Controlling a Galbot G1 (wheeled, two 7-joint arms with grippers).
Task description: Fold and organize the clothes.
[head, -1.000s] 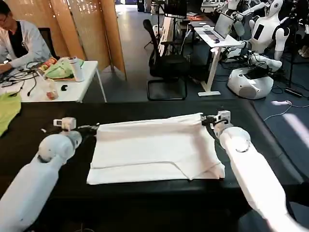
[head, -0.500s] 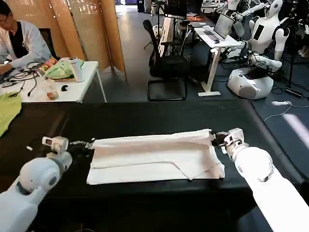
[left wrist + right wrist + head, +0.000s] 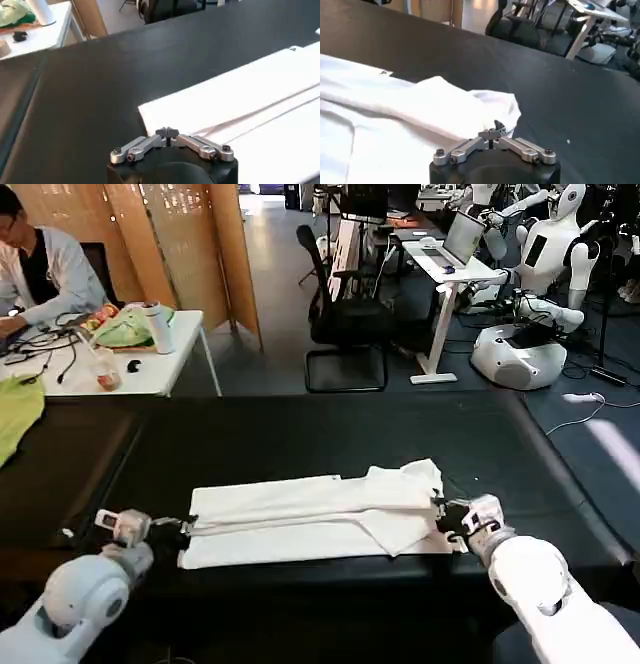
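Observation:
The clothes are a single white T-shirt point(image 3: 310, 504), lying folded into a long band near the front of the black table point(image 3: 300, 424). My left gripper point(image 3: 188, 526) is at the band's left end, shut on the cloth's edge. At the right end, where the fabric bunches up, my right gripper point(image 3: 440, 512) is also shut on the shirt. In the left wrist view the fingertips point(image 3: 167, 132) pinch together at the T-shirt point(image 3: 240, 100). In the right wrist view the fingertips point(image 3: 491, 133) close on the T-shirt point(image 3: 420, 110), beside a small black label.
A light green cloth point(image 3: 15, 419) hangs over the table's far left end. Behind stand a cluttered white desk point(image 3: 170, 364) and an office chair point(image 3: 345, 324). The shirt lies close to the table's front edge.
Both grippers have drawn the shirt's far edge toward the front edge and lowered it. The shirt went from a wide spread to a narrow folded band.

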